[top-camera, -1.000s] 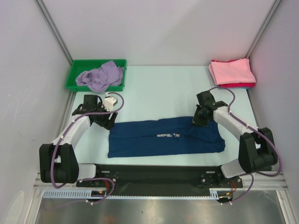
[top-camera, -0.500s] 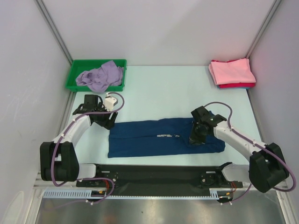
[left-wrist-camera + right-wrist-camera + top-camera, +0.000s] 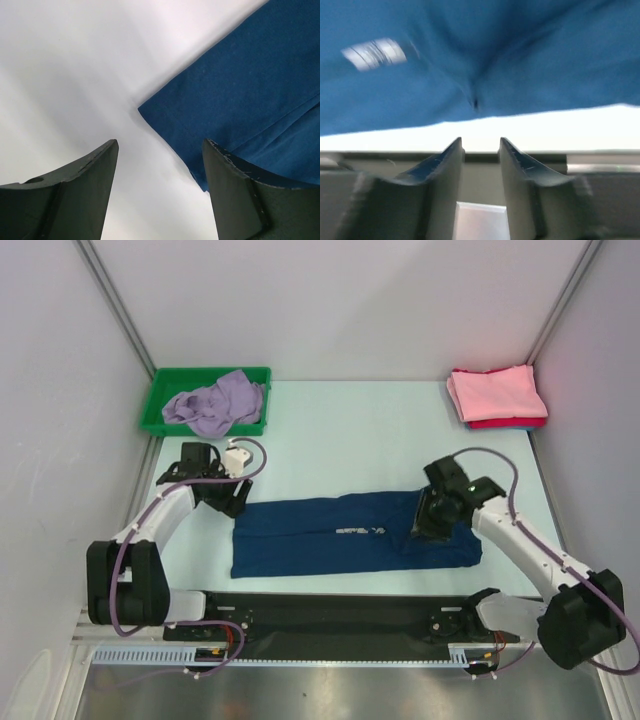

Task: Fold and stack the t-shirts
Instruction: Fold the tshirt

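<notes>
In the far left corner of the table [image 3: 340, 430], hard against the left wall, a green bin [image 3: 156, 405] holds a crumpled lavender shirt [image 3: 215, 400]. The left gripper [image 3: 233, 504] sits nearer, just off the far left corner of the navy shirt [image 3: 350, 535]. In the left wrist view its fingers [image 3: 85, 200] stand wide apart with nothing between them but bare table and that shirt corner lying flat below, one finger over the table, the other over the cloth [image 3: 250, 85]. To its left there is only a narrow strip of bare table before the wall.

The navy shirt lies flat as a long band across the middle, close to the black rail [image 3: 330, 610] along the near edge, with a small pale print near its centre. Beyond its far edge the table is bare to the back wall, the widest free stretch.

The right gripper [image 3: 428, 525] hangs over the right part of the navy shirt, between the print and the shirt's right end. The blurred right wrist view shows its fingers [image 3: 445, 170] a narrow gap apart and gripping nothing, with the cloth [image 3: 520, 60] ahead, then a thin strip of table and the rail.

In the far right corner, well apart from both grippers, a folded pink shirt [image 3: 497, 392] tops a small stack by the right wall, with a red one [image 3: 505, 423] under it
</notes>
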You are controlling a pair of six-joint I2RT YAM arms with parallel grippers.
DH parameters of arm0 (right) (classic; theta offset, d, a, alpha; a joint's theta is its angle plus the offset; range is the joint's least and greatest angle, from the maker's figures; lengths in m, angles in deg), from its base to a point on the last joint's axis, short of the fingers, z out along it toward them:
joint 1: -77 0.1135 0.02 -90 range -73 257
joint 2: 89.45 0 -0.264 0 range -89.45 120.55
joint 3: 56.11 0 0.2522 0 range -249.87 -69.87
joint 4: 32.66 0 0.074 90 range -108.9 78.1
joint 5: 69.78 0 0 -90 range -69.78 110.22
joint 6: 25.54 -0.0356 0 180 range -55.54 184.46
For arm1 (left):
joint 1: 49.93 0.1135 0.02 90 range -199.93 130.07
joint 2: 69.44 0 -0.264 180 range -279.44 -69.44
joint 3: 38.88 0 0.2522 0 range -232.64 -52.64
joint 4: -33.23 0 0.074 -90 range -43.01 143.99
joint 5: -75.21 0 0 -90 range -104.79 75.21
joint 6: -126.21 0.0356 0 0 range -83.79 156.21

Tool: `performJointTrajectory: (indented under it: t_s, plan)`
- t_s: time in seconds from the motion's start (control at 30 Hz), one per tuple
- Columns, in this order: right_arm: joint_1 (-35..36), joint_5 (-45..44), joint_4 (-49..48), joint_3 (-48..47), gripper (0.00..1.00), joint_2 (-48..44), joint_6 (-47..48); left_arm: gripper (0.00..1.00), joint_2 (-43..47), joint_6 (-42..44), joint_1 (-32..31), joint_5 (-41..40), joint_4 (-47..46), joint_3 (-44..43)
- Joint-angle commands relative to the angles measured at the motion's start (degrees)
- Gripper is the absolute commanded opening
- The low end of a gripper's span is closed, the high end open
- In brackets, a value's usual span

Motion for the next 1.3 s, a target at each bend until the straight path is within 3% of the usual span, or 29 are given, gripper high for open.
performJointTrajectory:
  t_s: [0.0,0.07,0.17,0.27,0.5,0.77,1.0,1.2,1.27]
  plan:
    - [-10.3,0.7,-2.8,-5.4,0.35,3.7,9.2,0.74,-0.5,-0.5,0.2,2.0,-1.1,-2.6]
    - [-12.8,1.8,-7.3,-6.8,0.19,7.1,11.3,0.74,-0.7,-1.2,0.1,2.7,-0.8,-3.1]
    - [-13.9,-0.1,-12.2,-8.4,0.06,14.4,14.5,0.74,0.0,-1.4,0.1,3.0,-0.6,-2.7]
    - [-14.3,1.6,-14.6,-11.0,0.0,21.2,16.4,0.74,1.3,-1.2,0.1,2.5,-1.1,-1.4]
    - [-14.4,-0.4,-11.9,-9.7,0.0,25.1,17.6,0.74,3.1,-0.6,0.1,1.8,-2.0,0.9]
    - [-13.8,2.0,-8.8,1.3,0.0,16.3,13.9,0.74,1.0,-1.0,0.1,2.7,-3.6,1.3]
    - [-9.5,0.2,-2.3,3.9,0.0,7.4,8.4,0.74,-0.2,-0.5,0.1,2.7,-3.7,0.3]
    - [-10.3,0.6,-0.9,4.9,0.0,3.1,6.3,0.74,-0.2,-0.3,0.1,2.9,-3.1,-0.6]
    - [-13.3,0.2,-0.1,2.0,0.1,2.1,7.4,0.74,-0.4,-0.4,0.1,3.5,-2.4,-1.5]
